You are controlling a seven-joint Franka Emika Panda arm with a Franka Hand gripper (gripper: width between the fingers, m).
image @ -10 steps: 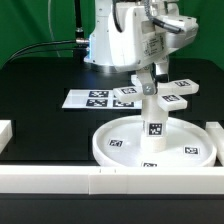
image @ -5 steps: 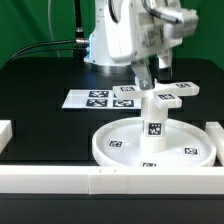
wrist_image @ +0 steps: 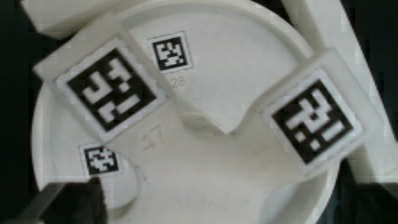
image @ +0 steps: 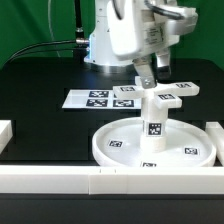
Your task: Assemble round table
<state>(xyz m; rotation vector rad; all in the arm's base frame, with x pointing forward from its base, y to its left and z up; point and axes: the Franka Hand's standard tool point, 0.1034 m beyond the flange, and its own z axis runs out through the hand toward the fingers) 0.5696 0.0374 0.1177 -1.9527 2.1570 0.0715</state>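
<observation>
The large rimmed disc (image: 103, 150) lies flat near the front rail. The short cylindrical leg (image: 153, 122) stands upright on its hub. The cross-shaped foot (image: 164, 98) sits on top of the leg. My gripper (image: 147, 74) hangs just above the foot, apart from it and holding nothing. In the wrist view the foot (wrist_image: 214, 110) fills the picture, with two tagged arms over the disc (wrist_image: 222, 35). My gripper (wrist_image: 222, 205) is open there, with a dark fingertip (wrist_image: 68, 200) at each side of the foot.
The marker board (image: 92, 98) lies behind the disc on the black table. White border rails run along the front (image: 60, 181), the exterior view's left (image: 5, 133) and the exterior view's right (image: 214, 131). The arm's white body (image: 120, 35) stands at the back.
My gripper has risen from the level of the foot to just above it and is off it. The foot has turned slightly; the leg and disc have stayed in place.
</observation>
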